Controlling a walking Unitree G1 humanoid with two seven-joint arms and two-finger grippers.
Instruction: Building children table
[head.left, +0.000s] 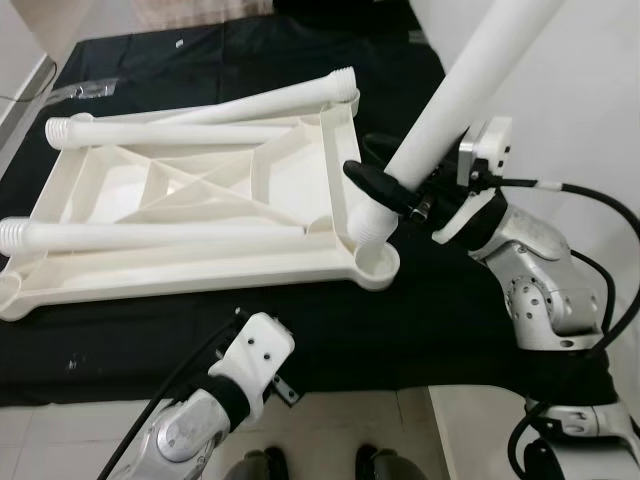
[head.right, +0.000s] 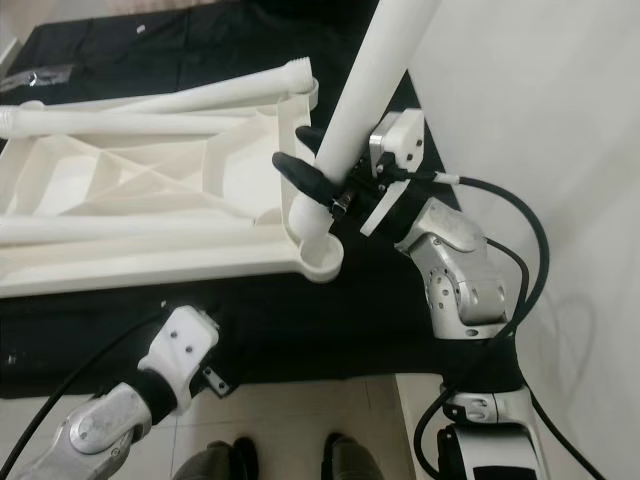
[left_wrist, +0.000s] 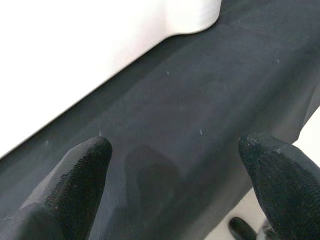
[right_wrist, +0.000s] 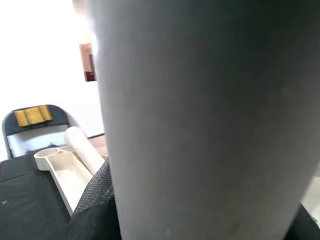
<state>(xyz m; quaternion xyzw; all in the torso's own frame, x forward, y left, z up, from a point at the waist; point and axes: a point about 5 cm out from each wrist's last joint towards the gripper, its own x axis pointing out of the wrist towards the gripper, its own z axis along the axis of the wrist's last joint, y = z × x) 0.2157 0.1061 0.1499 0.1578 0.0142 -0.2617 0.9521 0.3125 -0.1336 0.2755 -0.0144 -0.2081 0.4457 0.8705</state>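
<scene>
A white plastic tabletop (head.left: 200, 268) lies upside down on a black cloth. Three white legs rest across it: one slanting along the far side (head.left: 260, 100), one beside that (head.left: 170, 133), one along the near side (head.left: 150, 236). My right gripper (head.left: 385, 185) is shut on a fourth white leg (head.left: 460, 90), which is tilted steeply with its threaded lower end just above the near right corner socket (head.left: 378, 264). That leg is close up in the right wrist view (right_wrist: 210, 120). My left gripper (left_wrist: 175, 150) is open over the cloth near the front edge, holding nothing.
The black cloth (head.left: 320, 330) covers the work surface up to its front edge. A white wall (head.left: 580, 90) stands close on the right. Pale floor tiles (head.left: 350, 420) and a person's feet (head.left: 260, 465) show below. A grey folding chair (right_wrist: 30, 125) stands beyond.
</scene>
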